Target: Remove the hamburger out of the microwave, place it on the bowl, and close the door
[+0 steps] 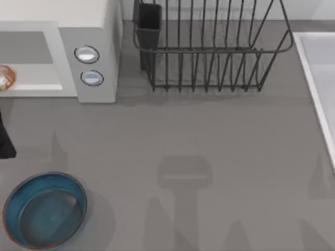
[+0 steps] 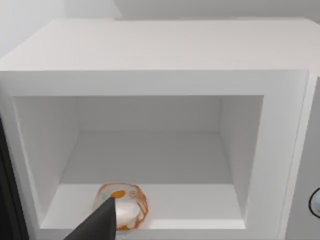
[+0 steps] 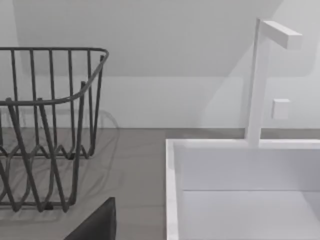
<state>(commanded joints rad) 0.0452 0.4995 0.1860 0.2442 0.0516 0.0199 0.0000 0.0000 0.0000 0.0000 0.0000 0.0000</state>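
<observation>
Left wrist view, nearest item: one dark finger (image 2: 100, 222) of the left gripper, pointed into the microwave and overlapping the near edge of the hamburger (image 2: 121, 199); with a single finger showing I cannot tell whether the jaws are apart or together, nor whether the finger touches the bun or merely sits in front of it. Hamburger sits on the cavity floor right at the front lip, toward the cavity's open side, so it is reachable without going deep; judged: the arm is lined up for the pick, grasp not yet made. In the top view the bowl (image 1: 36, 243) sits at the near left of the table, empty, close under the microwave opening, which keeps the carry short. Farther back, the hamburger (image 1: 6, 77) shows at the left edge on the cavity ledge of the microwave (image 1: 97, 21), the two dials (image 1: 87, 54) facing up beside it. A dark sliver (image 1: 5, 141) at the left edge is the left gripper's finger. Farthest: a wire dish rack (image 1: 209, 52) behind centre and a sink (image 1: 319, 78) at the right. Right wrist view: a dark finger (image 3: 97, 225) of the right gripper, parked facing the sink and tap (image 3: 260, 80), state not readable. Task is at its first step; placing and door-closing remain.
</observation>
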